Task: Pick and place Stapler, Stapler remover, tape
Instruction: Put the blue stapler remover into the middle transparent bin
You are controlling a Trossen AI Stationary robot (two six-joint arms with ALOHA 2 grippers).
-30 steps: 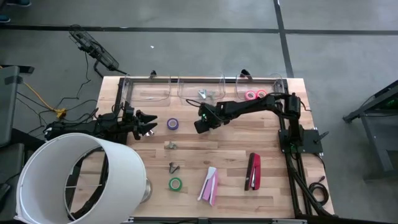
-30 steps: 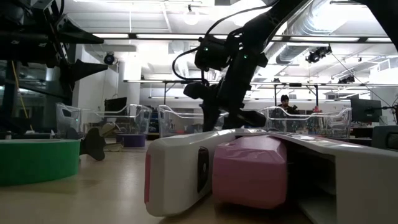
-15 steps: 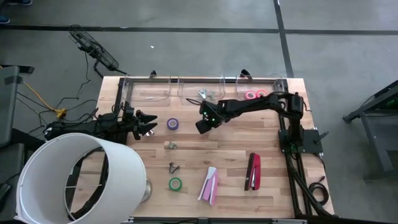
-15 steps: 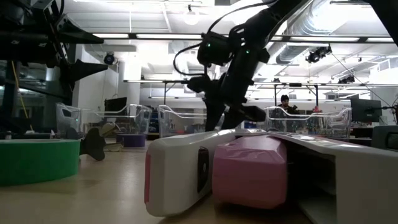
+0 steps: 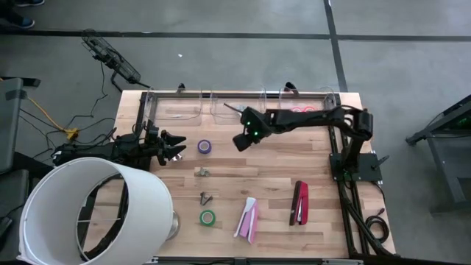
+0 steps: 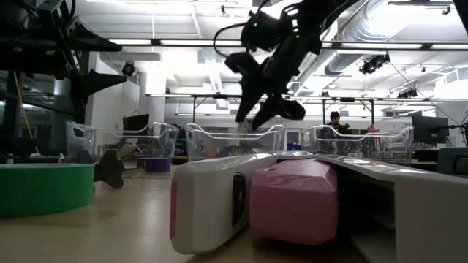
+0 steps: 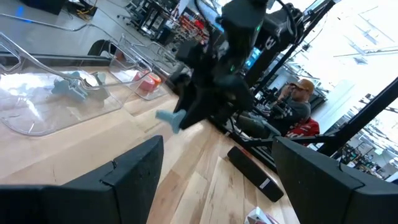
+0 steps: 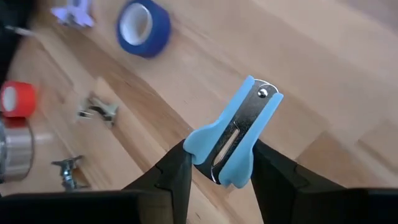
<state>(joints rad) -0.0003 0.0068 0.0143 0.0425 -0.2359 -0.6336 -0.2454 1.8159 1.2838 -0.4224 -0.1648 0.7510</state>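
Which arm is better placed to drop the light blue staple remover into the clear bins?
The right. Its gripper is shut on the light blue staple remover, raised beside the clear plastic bins at the table's far edge. The left gripper waits, open, near the purple tape roll.

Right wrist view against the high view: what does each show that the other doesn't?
Only the right wrist view shows what the right gripper holds: a light blue staple remover with a metal jaw, pinched between its dark fingers.

Only the high view shows the whole layout: the left gripper waiting at the table's left edge, the red stapler, the green tape roll and the clear bins along the far edge.

Both show the purple tape roll lying on the wooden table.
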